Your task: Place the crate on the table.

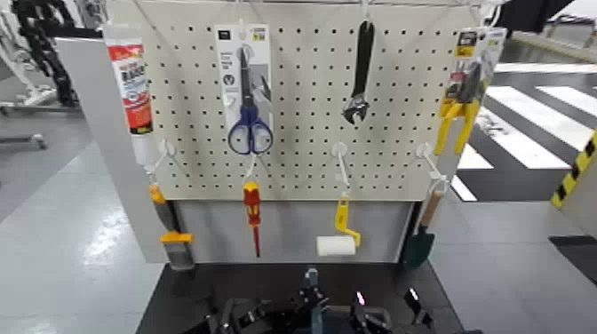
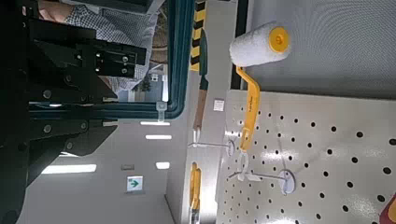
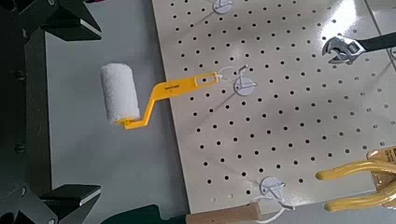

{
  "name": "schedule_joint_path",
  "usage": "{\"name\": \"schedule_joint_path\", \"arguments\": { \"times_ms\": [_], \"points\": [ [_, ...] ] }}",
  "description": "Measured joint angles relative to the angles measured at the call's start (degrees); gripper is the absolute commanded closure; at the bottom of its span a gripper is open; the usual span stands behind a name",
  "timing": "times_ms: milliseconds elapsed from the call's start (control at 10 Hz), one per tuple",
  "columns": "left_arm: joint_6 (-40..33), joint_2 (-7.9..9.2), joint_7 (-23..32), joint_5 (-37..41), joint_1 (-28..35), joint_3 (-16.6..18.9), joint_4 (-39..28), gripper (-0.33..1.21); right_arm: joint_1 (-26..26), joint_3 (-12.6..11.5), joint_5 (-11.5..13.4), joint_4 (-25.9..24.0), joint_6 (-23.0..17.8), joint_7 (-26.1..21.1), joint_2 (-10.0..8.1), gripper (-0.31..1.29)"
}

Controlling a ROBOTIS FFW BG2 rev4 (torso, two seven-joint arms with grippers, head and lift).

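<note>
Head view: at the middle of the near edge of the black table (image 1: 178, 293), below the pegboard (image 1: 302, 98), a dark mass with a slim upright bar is seen and is judged to be my own grippers, and whether the crate has been placed cannot be confirmed. The right gripper (image 3: 93, 107) is held facing the paint roller (image 3: 120, 93), its fingers spread wide with nothing between them. The left gripper (image 2: 89, 103) is likewise raised toward the pegboard, and it is shut
</note>
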Motion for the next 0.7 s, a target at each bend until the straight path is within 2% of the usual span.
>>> {"name": "schedule_joint_path", "arguments": {
  "times_ms": [700],
  "points": [
    [0.30,-0.18,0.03,-1.44,0.08,1.53,0.04,1.20,0.12,-0.02,0.00,-0.08,0.05,-0.06,0.09,0.14]
  ]
}}
